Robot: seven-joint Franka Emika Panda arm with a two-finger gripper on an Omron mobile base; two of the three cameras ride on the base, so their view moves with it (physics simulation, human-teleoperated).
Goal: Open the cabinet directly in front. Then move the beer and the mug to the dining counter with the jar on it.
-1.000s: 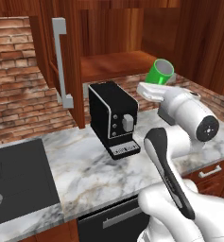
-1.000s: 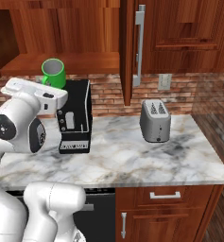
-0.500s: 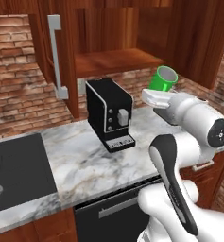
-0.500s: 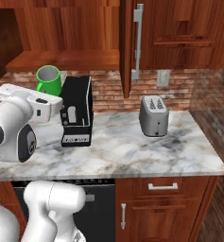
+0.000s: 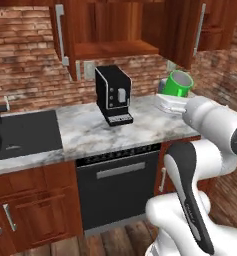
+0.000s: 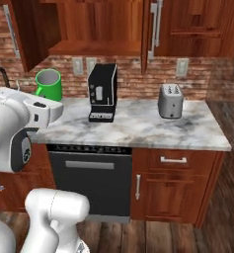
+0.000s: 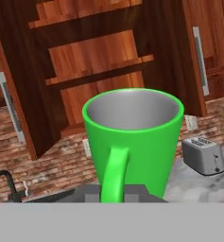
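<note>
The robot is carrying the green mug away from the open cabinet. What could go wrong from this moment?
The mug seems held only by its handle in the shut gripper, so it may swing or slip while the base drives. It rides tilted in the left base view, near the open cabinet door and above the counter; a wide swing could strike the door or the coffee machine.

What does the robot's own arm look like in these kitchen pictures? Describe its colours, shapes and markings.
The arm is glossy white, built of rounded, bulbous segments. A dark grey strip runs along one link, and round dark grey caps cover its joints. No cables can be seen.
</note>
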